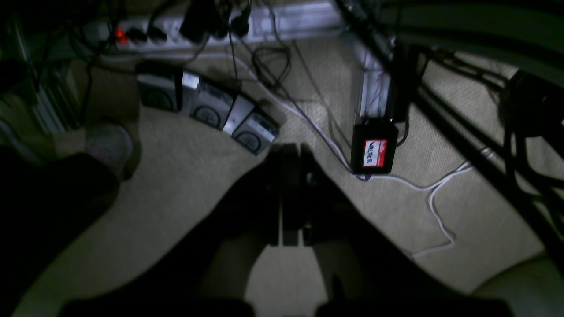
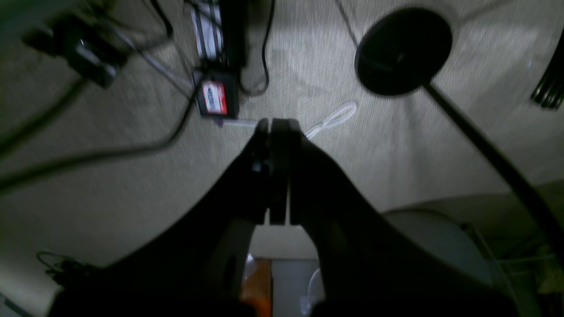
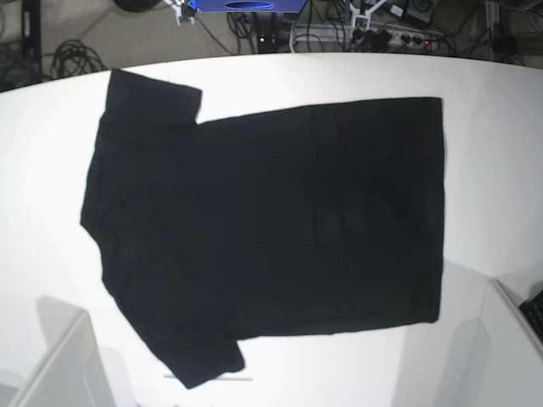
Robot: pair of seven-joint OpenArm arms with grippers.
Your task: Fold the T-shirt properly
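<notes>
Nearest the base camera, pale structures cut off the table's [image 3: 501, 178] near corners, and only the tips of both arms showed at the far edge of that view. The T-shirt [image 3: 271, 220] lay flat across the middle of the table, plain black side up, sleeves at the left, hem at the right; no fold looked started, so the whole job seemed left. Any print was out of sight underneath. Both wrist views looked down at carpet and cables, dim and blurred. The left gripper [image 1: 288, 154] and right gripper [image 2: 275, 127] had their jaws pressed together, holding nothing.
</notes>
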